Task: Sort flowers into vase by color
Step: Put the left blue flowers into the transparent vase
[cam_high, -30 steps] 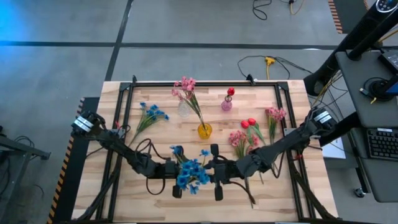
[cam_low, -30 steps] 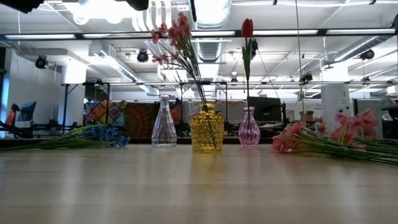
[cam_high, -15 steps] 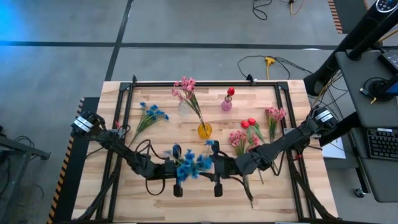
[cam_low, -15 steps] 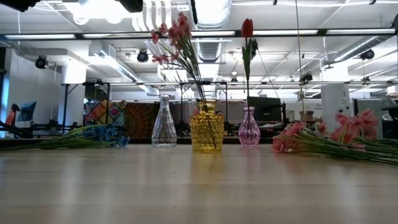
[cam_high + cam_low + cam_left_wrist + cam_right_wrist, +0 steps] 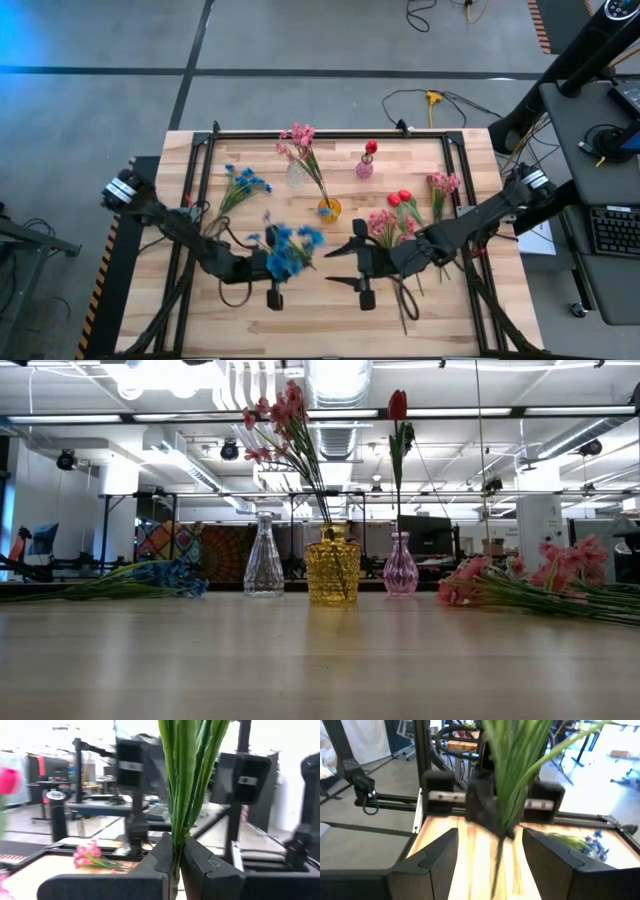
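Note:
My left gripper (image 5: 272,266) is shut on a bunch of blue flowers (image 5: 288,249), held in the air over the table's near middle. My right gripper (image 5: 338,265) stands open just to the right of it, its fingers level with the bunch's green stems (image 5: 517,765) but apart from them. At the back stand a clear vase (image 5: 296,177), which holds nothing, a yellow vase (image 5: 328,210) with pink flowers (image 5: 298,140) and a pink vase (image 5: 365,167) with a red flower (image 5: 398,405). More blue flowers (image 5: 241,184) lie flat at the far left. My left gripper pinches the bunch's green stems (image 5: 175,851) between its two fingers (image 5: 161,857). The fingers come level from the table's left side and lie across the stems. The bunch stands about upright, leaves and blossoms above the fingers, a short stem end (image 5: 498,862) below, lifted clear of the table.
Loose pink flowers (image 5: 384,224), (image 5: 441,187) and red flowers (image 5: 401,198) lie on the right half of the table. A black frame (image 5: 330,133) runs along the table's edges. Bare wood (image 5: 310,320) lies in front of both grippers.
My left gripper has shut on the blue bunch's stems and moved the bunch slightly up and toward the table's back. My right gripper has opened, let go of the stems and drawn back toward the right.

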`<action>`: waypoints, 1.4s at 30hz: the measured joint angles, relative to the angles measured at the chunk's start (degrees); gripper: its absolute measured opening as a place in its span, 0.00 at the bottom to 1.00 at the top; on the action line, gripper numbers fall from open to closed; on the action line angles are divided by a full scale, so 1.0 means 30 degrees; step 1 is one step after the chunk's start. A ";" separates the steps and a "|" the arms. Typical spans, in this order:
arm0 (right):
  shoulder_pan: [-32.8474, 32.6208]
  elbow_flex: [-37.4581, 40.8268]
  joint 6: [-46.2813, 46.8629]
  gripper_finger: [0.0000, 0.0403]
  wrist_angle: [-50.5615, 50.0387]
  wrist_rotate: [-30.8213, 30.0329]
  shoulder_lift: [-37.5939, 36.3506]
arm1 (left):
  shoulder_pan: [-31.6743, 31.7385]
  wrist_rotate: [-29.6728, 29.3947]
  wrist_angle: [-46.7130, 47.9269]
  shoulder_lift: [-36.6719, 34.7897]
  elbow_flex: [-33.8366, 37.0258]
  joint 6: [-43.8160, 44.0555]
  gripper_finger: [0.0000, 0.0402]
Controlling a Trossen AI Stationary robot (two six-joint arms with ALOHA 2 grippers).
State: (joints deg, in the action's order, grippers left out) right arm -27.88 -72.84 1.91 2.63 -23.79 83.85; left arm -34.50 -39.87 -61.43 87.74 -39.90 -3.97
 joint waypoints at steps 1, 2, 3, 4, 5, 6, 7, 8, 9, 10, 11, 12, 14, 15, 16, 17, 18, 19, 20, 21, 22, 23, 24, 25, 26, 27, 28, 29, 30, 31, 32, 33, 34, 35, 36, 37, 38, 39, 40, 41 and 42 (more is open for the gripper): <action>0.0000 0.0000 0.0178 0.54 -0.0431 0.0003 -0.0293 | -0.0051 -0.0371 0.0030 -0.0479 0.0296 0.0002 0.01; 0.0000 0.0009 0.0435 0.54 -0.0831 -0.0007 -0.0543 | -0.0125 -0.0906 0.0150 -0.0948 0.0599 -0.0013 0.01; 0.0000 0.0015 0.0584 0.54 -0.1109 -0.0042 -0.0793 | -0.0210 -0.1519 0.0307 -0.1560 0.0979 -0.0016 0.01; 0.0000 0.0015 0.0684 0.54 -0.1422 -0.0063 -0.1040 | -0.0238 -0.2101 0.0442 -0.2151 0.1375 -0.0035 0.01; 0.0000 0.0015 0.0714 0.53 -0.1757 -0.0061 -0.1242 | -0.0249 -0.2726 0.0569 -0.2762 0.1750 -0.0093 0.01; 0.0007 0.0015 0.0721 0.53 -0.1943 -0.0067 -0.1393 | -0.0241 -0.3280 0.0734 -0.3404 0.2100 -0.0243 0.01; 0.0007 0.0064 0.0721 0.53 -0.1995 -0.0067 -0.1539 | -0.0241 -0.4001 0.0852 -0.4048 0.2511 -0.0415 0.01; 0.0007 0.0154 0.0721 0.53 -0.2003 -0.0067 -0.1653 | -0.0215 -0.4764 0.0868 -0.4634 0.2914 -0.0591 0.01; 0.0007 0.0224 0.0708 0.53 -0.2019 -0.0067 -0.1751 | -0.0128 -0.5425 0.0874 -0.5195 0.3262 -0.0800 0.01; 0.0007 0.0280 0.0647 0.53 -0.2021 -0.0064 -0.1794 | -0.0038 -0.6120 0.0898 -0.5756 0.3610 -0.1094 0.01; 0.0007 0.0310 0.0571 0.53 -0.2011 -0.0067 -0.1806 | 0.0083 -0.6876 0.0902 -0.6285 0.3953 -0.1425 0.01; 0.0007 0.0338 0.0514 0.53 -0.2001 -0.0067 -0.1814 | 0.0332 -0.7384 0.0882 -0.6801 0.4282 -0.1767 0.01; 0.0039 0.0372 0.0351 0.53 -0.2059 -0.0067 -0.1761 | 0.1033 -0.7771 0.0864 -0.7780 0.4926 -0.2056 0.01; 0.0100 0.0372 0.0247 0.54 -0.2033 -0.0063 -0.1733 | 0.1502 -0.7694 0.0818 -0.8236 0.5234 -0.2088 0.01; 0.0150 0.0378 0.0077 0.54 -0.2039 -0.0066 -0.1714 | 0.2046 -0.7327 0.0700 -0.8661 0.5550 -0.2091 0.01; 0.0184 0.0392 0.0009 0.54 -0.2030 -0.0067 -0.1704 | 0.2627 -0.6766 0.0570 -0.9079 0.5838 -0.2091 0.01; 0.0285 0.0415 -0.0074 0.54 -0.2035 -0.0067 -0.1704 | 0.3229 -0.6102 0.0468 -0.9456 0.6122 -0.2087 0.01; 0.0382 0.0423 -0.0140 0.54 -0.2047 -0.0067 -0.1704 | 0.3894 -0.5378 0.0378 -0.9794 0.6399 -0.2065 0.01; 0.0501 0.0423 -0.0165 0.54 -0.2047 -0.0065 -0.1704 | 0.4527 -0.4510 0.0266 -1.0082 0.6653 -0.2029 0.01; 0.0641 0.0423 -0.0178 0.54 -0.2130 -0.0066 -0.1734 | 0.5151 -0.3583 0.0159 -1.0317 0.6875 -0.2015 0.01; 0.0801 0.0423 -0.0225 0.54 -0.2284 -0.0064 -0.1756 | 0.5721 -0.2854 0.0138 -1.0523 0.7058 -0.1984 0.01; 0.0994 0.0423 -0.0335 0.54 -0.2429 -0.0067 -0.1795 | 0.6171 -0.2385 0.0131 -1.0676 0.7211 -0.1923 0.01; 0.1207 0.0423 -0.0392 0.54 -0.2615 -0.0067 -0.1883 | 0.6564 -0.2195 0.0138 -1.0771 0.7310 -0.1890 0.01; 0.1430 0.0423 -0.0431 0.54 -0.2899 -0.0067 -0.1966 | 0.6867 -0.2084 0.0138 -1.0795 0.7366 -0.1886 0.01; 0.1703 0.0423 -0.0436 0.54 -0.3182 -0.0067 -0.2062 | 0.7137 -0.2053 0.0145 -1.0796 0.7381 -0.1955 0.01; 0.1978 0.0423 -0.0419 0.54 -0.3486 -0.0067 -0.2186 | 0.7326 -0.2041 0.0178 -1.0796 0.7389 -0.2061 0.01; 0.2240 0.0423 -0.0360 0.54 -0.3901 -0.0067 -0.2301 | 0.7512 -0.2030 0.0185 -1.0756 0.7389 -0.2155 0.01; 0.2525 0.0423 -0.0266 0.54 -0.4274 -0.0067 -0.2416 | 0.7721 -0.2022 0.0160 -1.0687 0.7389 -0.2214 0.01; 0.2811 0.0423 -0.0217 0.54 -0.4542 -0.0074 -0.2493 | 0.7918 -0.2010 0.0190 -1.0613 0.7389 -0.2308 0.01; 0.3064 0.0450 -0.0204 0.54 -0.4711 -0.0067 -0.2596 | 0.8124 -0.2000 0.0207 -1.0502 0.7389 -0.2365 0.01; 0.3309 0.0469 -0.0216 0.54 -0.4874 -0.0067 -0.2701 | 0.8337 -0.2000 0.0208 -1.0382 0.7392 -0.2403 0.01; 0.3550 0.0539 -0.0288 0.54 -0.4914 -0.0057 -0.2822 | 0.8565 -0.1956 0.0197 -1.0246 0.7420 -0.2414 0.00; 0.3782 0.0585 -0.0374 0.54 -0.4921 0.0009 -0.2951 | 0.8786 -0.1758 0.0197 -1.0118 0.7485 -0.2423 0.00; 0.3985 0.0645 -0.0472 0.54 -0.4906 0.0093 -0.3101 | 0.9043 -0.1436 0.0204 -0.9978 0.7535 -0.2344 0.00; 0.4183 0.0720 -0.0525 0.54 -0.4918 0.0092 -0.3231 | 0.9321 -0.1124 0.0205 -0.9832 0.7570 -0.2124 0.00; 0.4367 0.0799 -0.0585 0.54 -0.4932 0.0093 -0.3363 | 0.9619 -0.0684 0.0158 -0.9724 0.7598 -0.1874 0.00; 0.4523 0.0888 -0.0623 0.54 -0.4925 0.0107 -0.3542 | 0.9945 -0.0224 0.0126 -0.9638 0.7600 -0.1725 0.00; 0.4657 0.0994 -0.0648 0.54 -0.4980 0.0129 -0.3680 | 1.0298 0.0311 0.0000 -0.9562 0.7605 -0.1657 0.00; 0.4801 0.1106 -0.0662 0.54 -0.4966 0.0262 -0.3828 | 1.0656 0.0809 -0.0133 -0.9513 0.7608 -0.1641 0.00; 0.4954 0.1223 -0.0663 0.54 -0.4914 0.0571 -0.3962 | 1.1008 0.1169 -0.0190 -0.9506 0.7608 -0.1614 0.00; 0.5120 0.1341 -0.0656 0.54 -0.4853 0.0871 -0.4096 | 1.1359 0.1506 -0.0274 -0.9509 0.7608 -0.1531 0.00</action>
State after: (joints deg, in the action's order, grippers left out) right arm -12.52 -68.81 -0.05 -11.93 -21.17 71.57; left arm -0.42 -35.35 -62.25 59.21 -17.08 -8.56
